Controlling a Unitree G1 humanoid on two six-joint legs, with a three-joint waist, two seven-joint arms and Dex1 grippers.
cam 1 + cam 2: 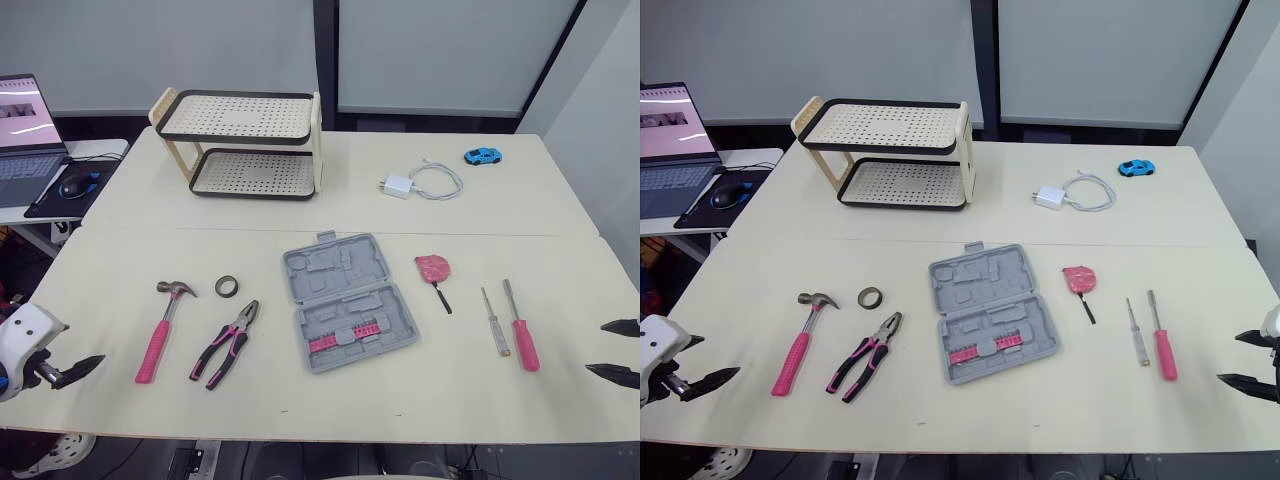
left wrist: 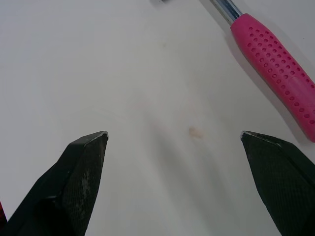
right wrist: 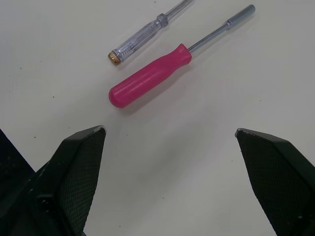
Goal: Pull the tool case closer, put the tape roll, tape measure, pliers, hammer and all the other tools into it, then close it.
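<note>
Left tool (image 2: 174, 135) and right tool (image 3: 170, 131) gape wide over the cream table (image 1: 250, 232); a laptop (image 1: 25, 130) sits beyond its left edge.

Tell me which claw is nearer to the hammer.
Left. The left claw sits just beside the hammer, at its handle end; the right claw is far across the table, past the pink screwdriver.

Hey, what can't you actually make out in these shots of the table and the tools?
Hammer: the head is cut off by the edge of the left wrist view.
Pink pieces in the tool case: too small in the eye views to name.
Laptop: partly cut off by the edge of the left eye view.
</note>
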